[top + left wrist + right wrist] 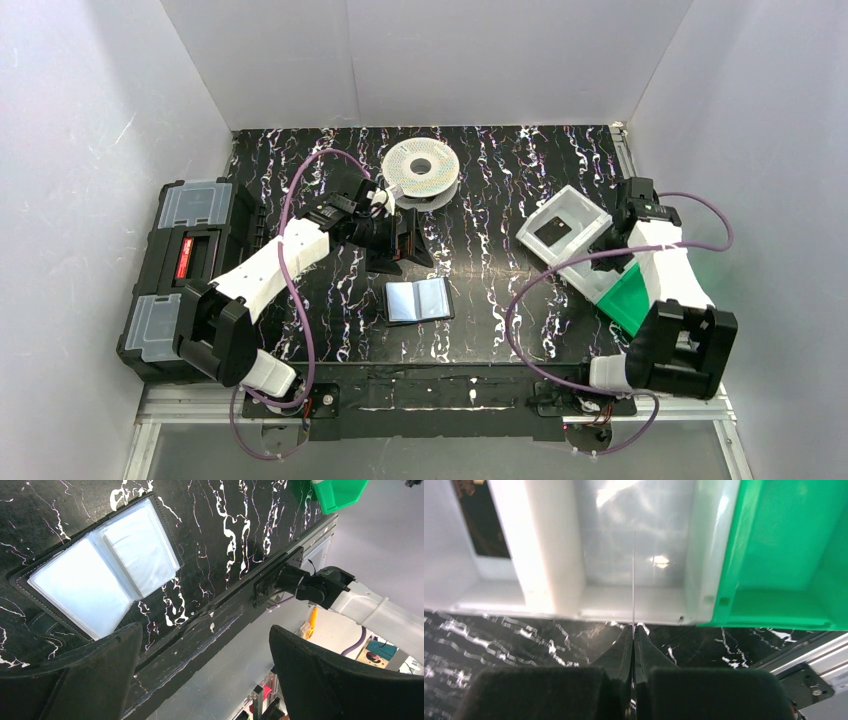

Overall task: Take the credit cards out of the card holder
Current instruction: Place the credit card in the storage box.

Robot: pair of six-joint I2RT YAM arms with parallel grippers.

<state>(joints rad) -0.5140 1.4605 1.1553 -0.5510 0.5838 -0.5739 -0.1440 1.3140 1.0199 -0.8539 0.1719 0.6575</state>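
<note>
The card holder (419, 300) lies open on the black marbled table, its bluish-grey inside facing up; in the left wrist view (105, 570) its clear pockets look empty. My left gripper (400, 245) is open and empty, hovering just behind the holder, its tips (205, 630) wide apart. My right gripper (610, 238) is shut on a thin credit card (633, 575), seen edge-on as a fine line. It holds the card upright over a compartment of the white tray (554, 555). The jaws (633, 627) are pressed together on the card's upper edge.
The white tray (570, 205) holds a dark flat rectangle (553, 230) in its left compartment. A green bin (628, 298) sits against the tray. A white filament spool (420, 170) stands at the back. A big black toolbox (180, 270) lies at the left.
</note>
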